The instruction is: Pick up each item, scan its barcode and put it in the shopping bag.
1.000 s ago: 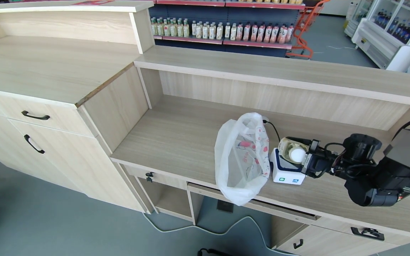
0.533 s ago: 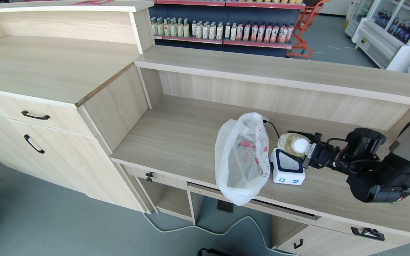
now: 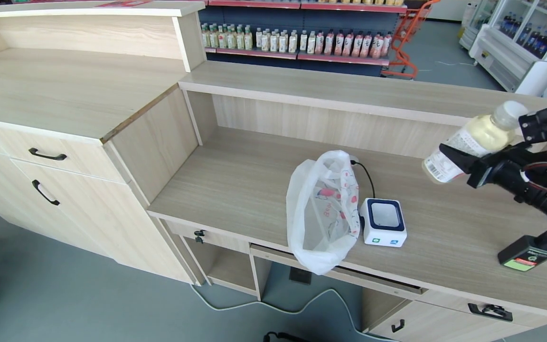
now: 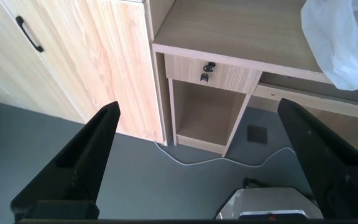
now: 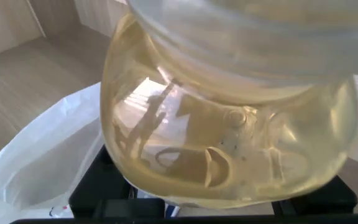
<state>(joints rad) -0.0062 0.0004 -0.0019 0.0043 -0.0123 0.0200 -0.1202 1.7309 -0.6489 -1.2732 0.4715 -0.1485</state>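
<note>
A clear bottle [image 3: 473,140] of pale yellow drink with a white cap hangs tilted high above the right end of the counter, and my right gripper [image 3: 492,142] is shut on it. In the right wrist view the bottle's neck and shoulder are close up, with the shopping bag [image 5: 42,162] to the left. The white plastic shopping bag [image 3: 323,209] stands open at the counter's front edge. The white barcode scanner [image 3: 382,221] sits just right of the bag. My left gripper [image 4: 194,162] hangs open over the floor in front of the counter, holding nothing.
The wooden counter [image 3: 254,190] has a raised back ledge [image 3: 349,90] and drawers beneath. A black cable [image 3: 363,173] runs from the scanner behind the bag. A taller cabinet [image 3: 64,95] stands to the left. Store shelves with bottles [image 3: 297,40] are beyond.
My right gripper has carried the bottle from just above the scanner up and to the right, tilting its cap upward. The scanner's face is now uncovered.
</note>
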